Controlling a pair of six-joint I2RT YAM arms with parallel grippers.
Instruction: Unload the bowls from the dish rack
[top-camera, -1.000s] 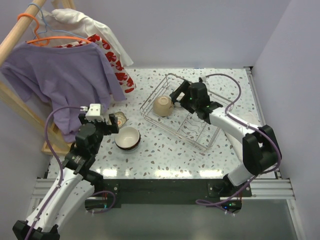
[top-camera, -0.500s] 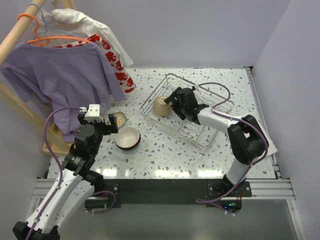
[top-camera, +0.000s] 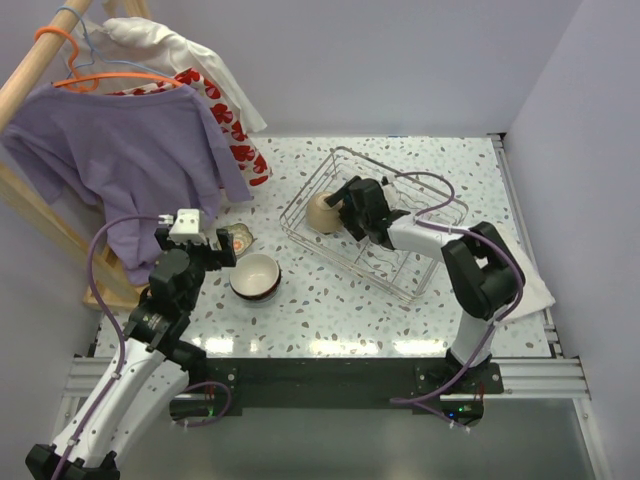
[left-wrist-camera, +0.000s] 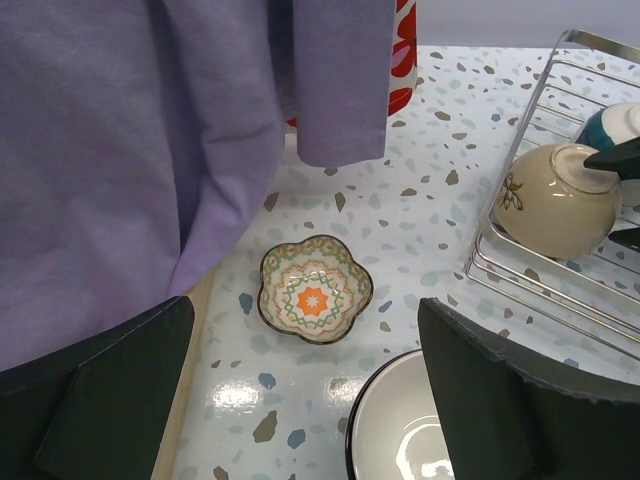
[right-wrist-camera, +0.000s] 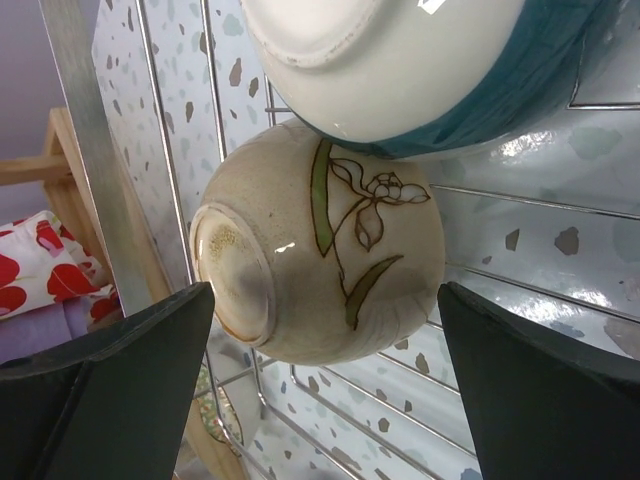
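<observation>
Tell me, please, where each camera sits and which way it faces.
Top external: above and behind the arms, looking down at the table; both arms, left hand and right hand show.
Left wrist: on the left arm, facing forward and down at a flower-shaped dish; its open fingers fill the bottom corners.
Right wrist: close inside the dish rack, facing the tan bowl; its fingers stand either side.
Shared: both wrist views show the tan bowl.

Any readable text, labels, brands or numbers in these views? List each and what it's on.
None: no words, numbers or brand marks can be read in any view.
Tan bowl: a drawn flower, no lettering.
Small dish: coloured star pattern, no lettering.
Red-and-white cloth: floral print only.
</observation>
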